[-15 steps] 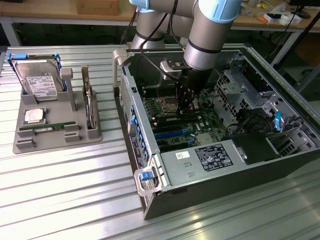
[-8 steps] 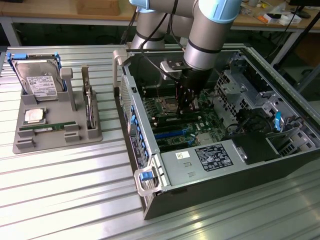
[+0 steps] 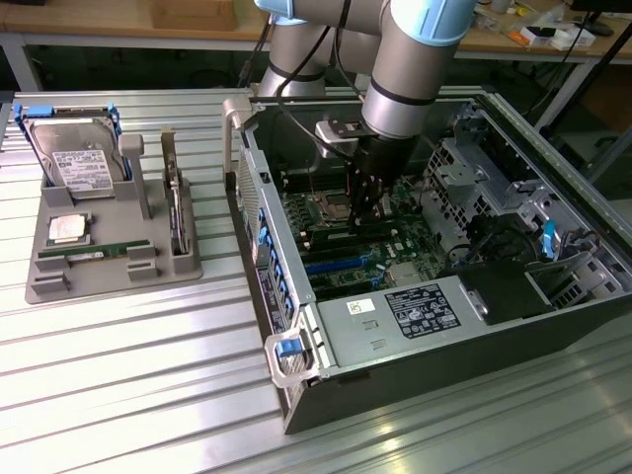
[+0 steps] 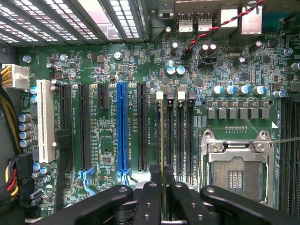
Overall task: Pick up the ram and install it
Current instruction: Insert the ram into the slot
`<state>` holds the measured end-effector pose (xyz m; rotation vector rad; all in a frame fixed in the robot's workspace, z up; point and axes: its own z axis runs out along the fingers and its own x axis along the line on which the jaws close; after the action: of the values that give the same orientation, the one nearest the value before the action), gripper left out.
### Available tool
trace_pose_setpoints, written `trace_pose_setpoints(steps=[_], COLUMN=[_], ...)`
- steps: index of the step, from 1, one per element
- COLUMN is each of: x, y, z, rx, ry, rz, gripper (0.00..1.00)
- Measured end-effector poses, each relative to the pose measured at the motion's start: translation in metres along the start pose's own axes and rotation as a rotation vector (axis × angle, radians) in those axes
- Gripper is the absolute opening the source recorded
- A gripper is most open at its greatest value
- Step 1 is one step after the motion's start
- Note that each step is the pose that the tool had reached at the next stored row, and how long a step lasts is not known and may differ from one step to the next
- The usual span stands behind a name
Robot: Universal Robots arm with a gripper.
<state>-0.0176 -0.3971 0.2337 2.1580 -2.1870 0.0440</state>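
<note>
Shiny ribbed metal table [image 3: 118, 395], matt end effector [image 4: 163, 187]

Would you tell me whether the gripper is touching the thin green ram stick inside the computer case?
Touching. The wrist view shows the gripper closed on both faces of the thin green ram stick, seen edge-on, with no gap.

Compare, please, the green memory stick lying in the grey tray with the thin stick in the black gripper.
The tray stick lies flat in the grey tray outside the case; the gripped stick stands on edge over the green motherboard. The tray stick is untouched; the gripped stick is pinched by the gripper. Both are long and narrow.
</note>
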Motion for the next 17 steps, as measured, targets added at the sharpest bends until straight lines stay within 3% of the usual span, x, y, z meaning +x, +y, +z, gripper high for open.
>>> trace_pose_setpoints(steps=[2, 3, 17], x=[0.0, 0.0, 0.0002], y=[-0.0023, -0.0023, -0.0023], z=[-0.0001, -0.0001, -0.0029], rx=[-0.0129, -0.0139, -0.014], ry=[0.0003, 0.0002, 0.0002], rz=[-0.002, -0.002, -0.002], gripper=[0.13, 0.13, 0.13])
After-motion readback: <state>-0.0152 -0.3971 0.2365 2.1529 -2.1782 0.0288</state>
